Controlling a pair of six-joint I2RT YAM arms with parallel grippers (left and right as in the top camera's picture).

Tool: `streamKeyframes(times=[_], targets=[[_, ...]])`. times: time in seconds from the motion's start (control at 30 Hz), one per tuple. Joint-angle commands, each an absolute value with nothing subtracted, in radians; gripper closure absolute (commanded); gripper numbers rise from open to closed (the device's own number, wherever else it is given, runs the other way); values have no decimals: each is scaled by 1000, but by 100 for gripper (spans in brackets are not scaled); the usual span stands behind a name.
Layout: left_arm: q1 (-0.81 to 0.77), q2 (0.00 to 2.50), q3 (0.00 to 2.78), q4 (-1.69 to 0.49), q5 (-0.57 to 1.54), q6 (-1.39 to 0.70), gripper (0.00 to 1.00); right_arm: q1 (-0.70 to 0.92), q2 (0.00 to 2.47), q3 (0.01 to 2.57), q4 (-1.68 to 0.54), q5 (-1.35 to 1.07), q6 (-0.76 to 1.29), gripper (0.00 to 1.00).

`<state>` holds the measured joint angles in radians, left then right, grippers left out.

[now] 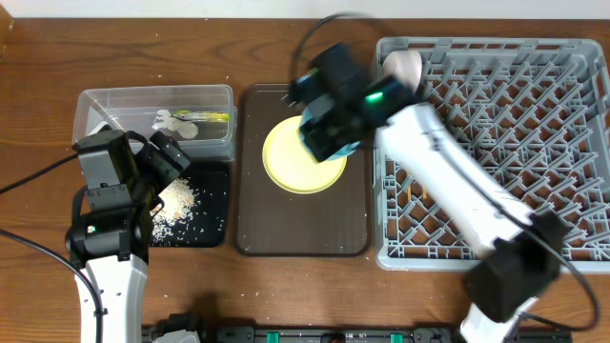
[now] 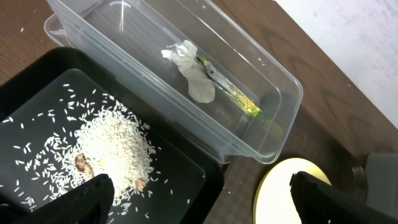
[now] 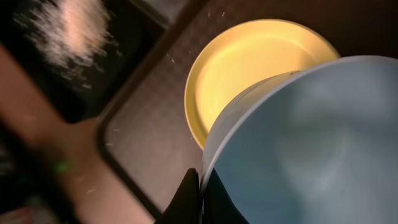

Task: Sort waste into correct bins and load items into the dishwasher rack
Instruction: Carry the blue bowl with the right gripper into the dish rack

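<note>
At the left, our left hand (image 2: 202,199) hangs with fingers wide apart over the black tray (image 2: 37,81) of rice (image 2: 112,149), holding nothing. Over the yellow plate (image 3: 249,68) on the brown tray (image 3: 155,137), our right hand (image 3: 199,190) is clamped on the light blue bowl (image 3: 311,149) at its rim. We judge the bowl rigid, smooth and slippery. A one-sided rim pinch may let it tilt on the way to the rack (image 1: 515,114).

Left tool (image 2: 202,199) gaping wide, right tool (image 3: 199,186) pinching shut.
Left arm (image 1: 107,257) is reaching up from the near table (image 1: 38,57) edge, tool tilting down, both fingers (image 2: 87,196) spreading wide and gripping nothing. Right arm (image 1: 448,186) is stretching diagonally toward the middle, its fingers clamping the light blue bowl (image 3: 311,143) rim.
</note>
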<state>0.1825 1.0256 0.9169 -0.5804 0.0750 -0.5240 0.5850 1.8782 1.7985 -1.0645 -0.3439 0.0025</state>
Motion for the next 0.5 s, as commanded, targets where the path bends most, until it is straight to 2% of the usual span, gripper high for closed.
streamKeyframes(times=[0.0,0.37,0.47], targets=[[188,1027,938,-583,70,-522,7,483,1835,1813,-1114,-573,-49,99],[188,1027,938,-583,70,-522,6,95,1826,1777,-1182,-1111,-294,99],[187,1027,938,-583,70,-522,6,12,1826,1763,-1205,-1196,-356,99]])
